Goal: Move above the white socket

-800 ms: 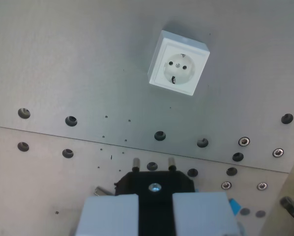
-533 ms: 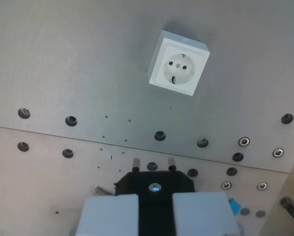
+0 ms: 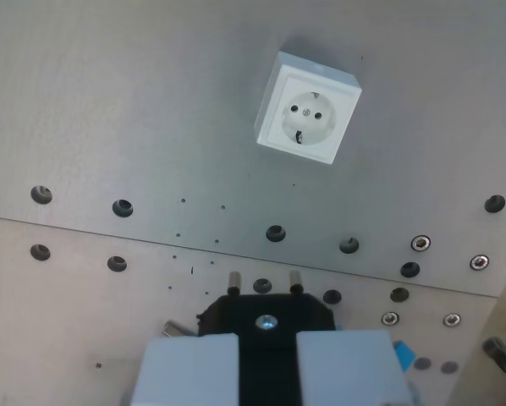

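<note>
Viewing white socket [image 3: 307,108] on grey worktop [image 3: 109,101], we note square face tilted clockwise, pin holes slanted; our end effector [image 3: 267,359] pinches black plug [image 3: 266,317], prongs toward socket.

The square plastic wall socket [image 3: 307,107] was white, with two dark pin holes in its round recessed face. The flat brushed-metal plate [image 3: 134,101] beneath it was plain grey, dotted with a row of black round holes and finer dark specks. The gripper's blocky fingers [image 3: 194,370] were pale blue-white. The moulded plug [image 3: 266,317] between them was black, with two silver pins and a shiny silver screw.
</note>
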